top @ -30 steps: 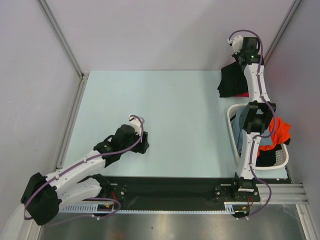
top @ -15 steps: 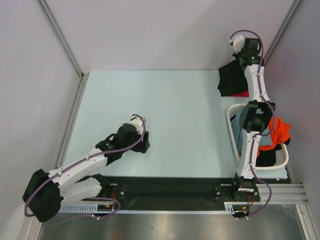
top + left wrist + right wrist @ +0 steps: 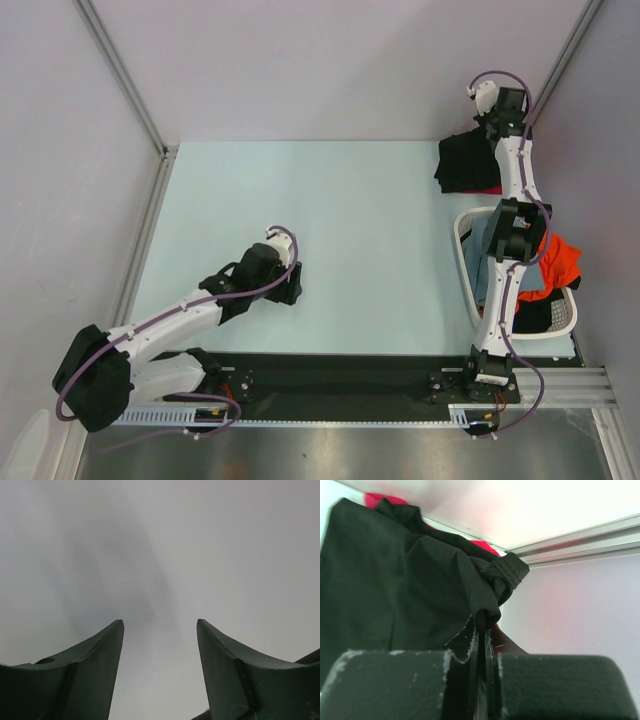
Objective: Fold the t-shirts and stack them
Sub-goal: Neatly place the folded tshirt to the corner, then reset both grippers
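The black t-shirt lies folded at the table's far right corner, over a red t-shirt. My right gripper is shut on a fold of the black t-shirt near its hem, and the pinched cloth rises out of the right gripper. Red cloth shows behind it. An orange t-shirt and a grey-blue one sit in the basket. My left gripper hovers low over the bare table, and in its wrist view the left gripper is open with nothing between its fingers.
A white perforated basket stands at the right edge, under my right arm. Grey walls and a metal frame post close in behind the far right corner. The pale tabletop stretches between the arms.
My right gripper has moved a little farther toward the back right corner, pulling the black t-shirt with it. My left arm has reached slightly right and forward, still open.
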Robot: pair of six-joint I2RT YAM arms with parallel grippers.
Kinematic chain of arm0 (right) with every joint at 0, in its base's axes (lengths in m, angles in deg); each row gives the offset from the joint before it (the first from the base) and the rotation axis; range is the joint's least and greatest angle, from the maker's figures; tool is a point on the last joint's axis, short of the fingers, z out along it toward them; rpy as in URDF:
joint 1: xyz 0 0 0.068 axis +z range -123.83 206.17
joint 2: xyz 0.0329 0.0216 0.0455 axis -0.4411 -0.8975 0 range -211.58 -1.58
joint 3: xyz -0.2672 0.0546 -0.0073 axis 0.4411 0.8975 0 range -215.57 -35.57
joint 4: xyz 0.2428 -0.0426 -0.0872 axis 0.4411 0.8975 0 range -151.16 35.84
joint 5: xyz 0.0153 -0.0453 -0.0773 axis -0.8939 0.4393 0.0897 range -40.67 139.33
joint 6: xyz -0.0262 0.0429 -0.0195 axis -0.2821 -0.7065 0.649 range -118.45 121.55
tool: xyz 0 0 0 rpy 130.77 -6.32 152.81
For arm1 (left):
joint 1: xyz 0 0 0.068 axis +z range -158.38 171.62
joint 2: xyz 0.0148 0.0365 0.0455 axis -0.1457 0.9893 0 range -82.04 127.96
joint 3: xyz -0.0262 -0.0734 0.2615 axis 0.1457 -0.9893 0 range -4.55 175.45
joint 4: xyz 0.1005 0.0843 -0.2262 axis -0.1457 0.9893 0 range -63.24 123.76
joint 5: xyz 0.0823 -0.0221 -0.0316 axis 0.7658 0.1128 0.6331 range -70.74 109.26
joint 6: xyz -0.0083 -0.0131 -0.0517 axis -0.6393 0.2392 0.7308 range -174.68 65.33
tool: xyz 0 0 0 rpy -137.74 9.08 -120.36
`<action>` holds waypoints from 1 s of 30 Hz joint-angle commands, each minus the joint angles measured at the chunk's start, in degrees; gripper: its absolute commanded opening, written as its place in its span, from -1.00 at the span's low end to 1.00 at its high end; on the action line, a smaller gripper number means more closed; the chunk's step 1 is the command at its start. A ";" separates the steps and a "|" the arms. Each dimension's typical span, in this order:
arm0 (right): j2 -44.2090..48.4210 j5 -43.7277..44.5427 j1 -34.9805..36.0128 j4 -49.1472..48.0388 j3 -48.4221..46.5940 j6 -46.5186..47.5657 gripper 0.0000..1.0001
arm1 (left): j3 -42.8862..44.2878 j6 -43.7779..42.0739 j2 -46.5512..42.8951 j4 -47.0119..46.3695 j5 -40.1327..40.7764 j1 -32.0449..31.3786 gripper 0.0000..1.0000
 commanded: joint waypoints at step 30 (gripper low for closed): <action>56.25 -18.11 30.67 -33.83 70.00 -60.55 1.00 | -11.86 30.34 -32.43 -3.66 -0.89 2.79 0.77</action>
